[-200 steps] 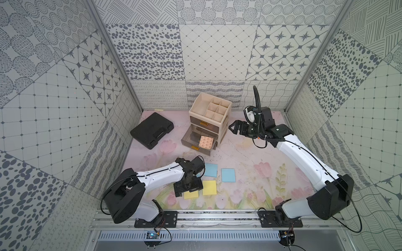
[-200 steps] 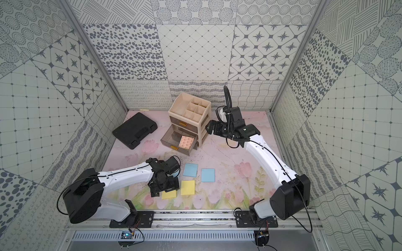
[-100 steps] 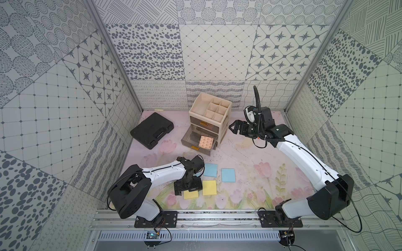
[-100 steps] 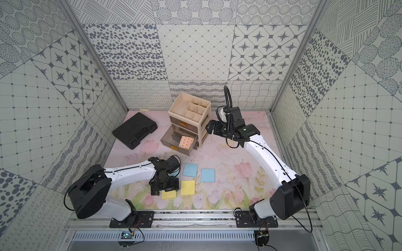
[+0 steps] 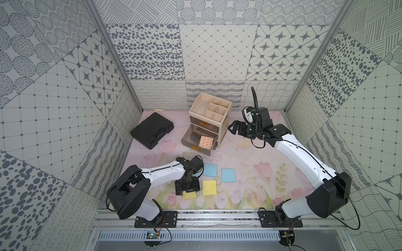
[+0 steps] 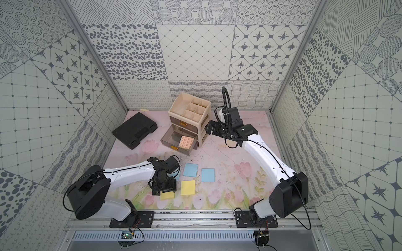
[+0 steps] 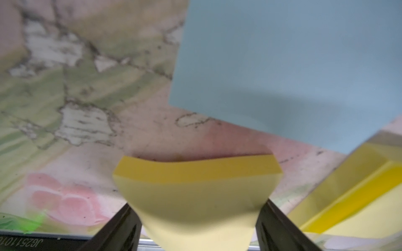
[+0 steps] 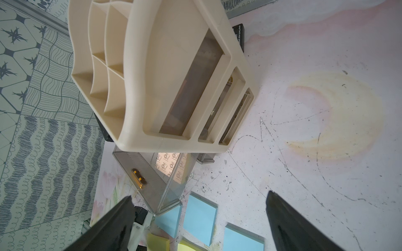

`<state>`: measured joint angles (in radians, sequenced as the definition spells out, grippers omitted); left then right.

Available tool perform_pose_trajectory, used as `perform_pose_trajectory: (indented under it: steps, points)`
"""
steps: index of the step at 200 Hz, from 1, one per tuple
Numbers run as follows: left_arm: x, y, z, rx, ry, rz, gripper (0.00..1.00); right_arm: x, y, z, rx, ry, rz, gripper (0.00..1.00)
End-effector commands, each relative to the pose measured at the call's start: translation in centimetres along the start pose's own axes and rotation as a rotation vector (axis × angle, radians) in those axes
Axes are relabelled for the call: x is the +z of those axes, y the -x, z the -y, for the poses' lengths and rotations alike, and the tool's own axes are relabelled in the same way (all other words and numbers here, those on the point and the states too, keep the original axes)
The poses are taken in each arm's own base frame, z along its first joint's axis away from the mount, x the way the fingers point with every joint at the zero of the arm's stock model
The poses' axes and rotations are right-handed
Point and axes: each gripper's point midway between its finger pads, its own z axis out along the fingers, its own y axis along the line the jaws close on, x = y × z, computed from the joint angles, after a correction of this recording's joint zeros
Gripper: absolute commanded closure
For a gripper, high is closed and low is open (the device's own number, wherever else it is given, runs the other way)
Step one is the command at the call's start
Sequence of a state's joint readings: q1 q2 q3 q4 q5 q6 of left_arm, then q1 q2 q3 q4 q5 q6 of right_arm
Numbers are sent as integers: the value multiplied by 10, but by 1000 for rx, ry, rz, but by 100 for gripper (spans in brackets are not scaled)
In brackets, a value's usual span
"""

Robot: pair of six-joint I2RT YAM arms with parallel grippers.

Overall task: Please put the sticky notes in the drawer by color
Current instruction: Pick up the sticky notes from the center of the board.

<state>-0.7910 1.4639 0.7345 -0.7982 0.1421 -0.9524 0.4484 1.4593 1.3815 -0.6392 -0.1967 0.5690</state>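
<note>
The cream drawer cabinet (image 5: 210, 113) stands at the back. A lower drawer (image 5: 199, 141) is pulled out with a salmon patterned sticky note pad (image 5: 206, 142) inside. Near the front, my left gripper (image 5: 187, 188) points down onto a yellow pad (image 5: 189, 195). In the left wrist view this pad (image 7: 195, 191) bows between the two fingers of my left gripper (image 7: 198, 204). A second yellow pad (image 5: 209, 187) and two blue pads (image 5: 210, 170) (image 5: 228, 175) lie beside it. A third blue pad (image 6: 177, 176) is half hidden under my left arm. My right gripper (image 5: 233, 129) hangs open beside the cabinet's right side.
A flat black case (image 5: 152, 132) lies at the back left of the floral mat. The patterned walls close in on three sides. The cabinet's divided top tray (image 8: 104, 65) fills much of the right wrist view.
My left gripper's fingers have come in against the yellow pad, which now bows between them. The left arm has shifted slightly. The right arm has not moved.
</note>
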Motion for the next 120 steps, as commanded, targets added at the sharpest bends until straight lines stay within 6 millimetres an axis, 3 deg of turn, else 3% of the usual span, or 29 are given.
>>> perform_pose_trajectory:
  steps: [1,76,120]
  points:
    - [-4,4,-5,-5,14,30,18,-1,11,-10,-10,27,39,2]
    - [-36,5,2,-24,-27,71,19,-14,15,-17,-6,52,63,2]
    - [-95,32,28,-8,-129,167,19,-26,20,-22,-20,61,87,2]
